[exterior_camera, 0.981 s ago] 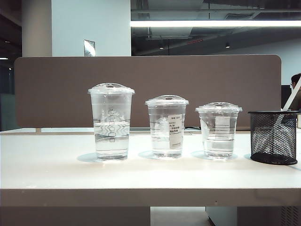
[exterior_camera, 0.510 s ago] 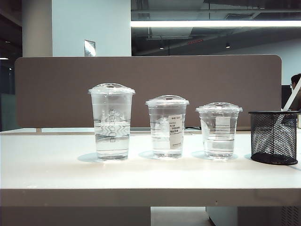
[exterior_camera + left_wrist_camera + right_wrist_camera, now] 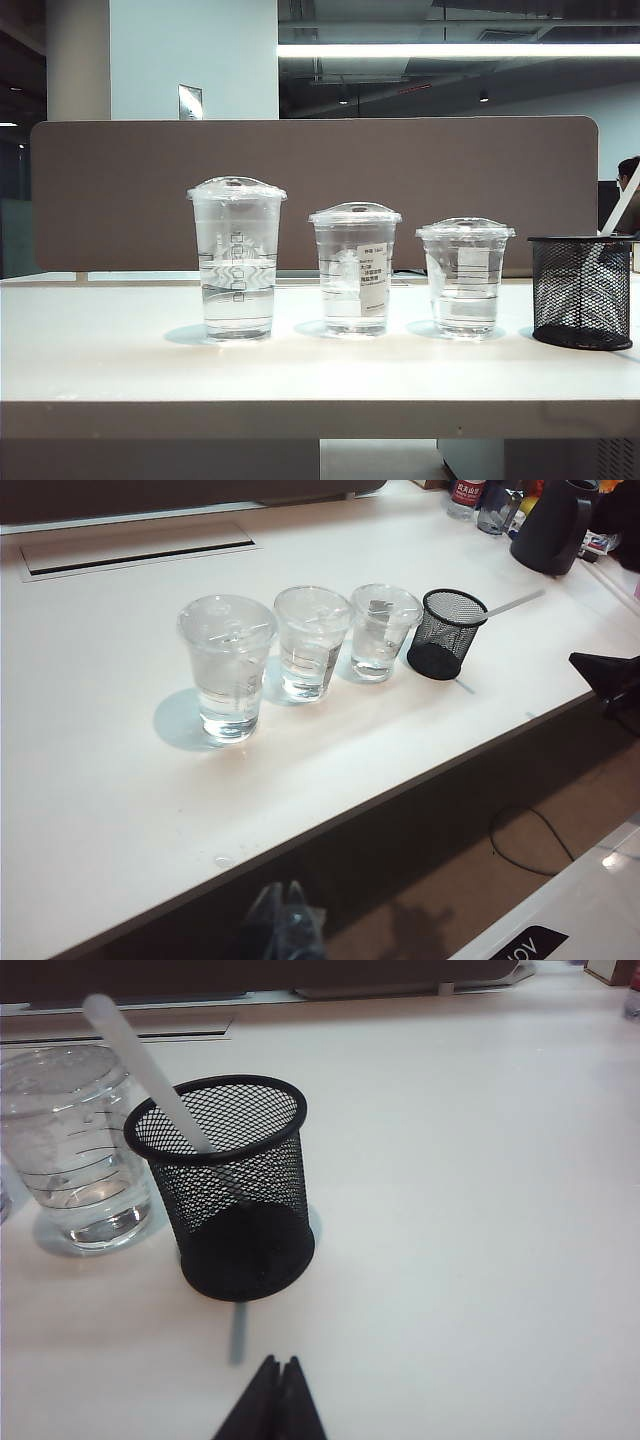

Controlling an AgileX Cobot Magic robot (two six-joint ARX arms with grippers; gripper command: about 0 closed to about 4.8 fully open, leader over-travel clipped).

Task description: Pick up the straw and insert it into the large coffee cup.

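Observation:
The large coffee cup (image 3: 237, 258), clear with a domed lid and part full of water, stands leftmost in a row of three; the left wrist view shows this cup (image 3: 227, 665) from above. The whitish straw (image 3: 140, 1070) leans inside a black mesh holder (image 3: 235, 1195) at the row's right end, its tip sticking out over the rim (image 3: 515, 603). My left gripper (image 3: 283, 900) hangs blurred off the table's front edge, fingers together, empty. My right gripper (image 3: 280, 1362) is shut and empty just in front of the holder. Neither gripper shows in the exterior view.
A mid-height cup with a white label (image 3: 354, 268) and the shortest cup (image 3: 465, 275) stand between the large cup and the mesh holder (image 3: 581, 290). A brown partition (image 3: 310, 180) backs the table. A black jug (image 3: 550, 525) and bottles sit at the far corner.

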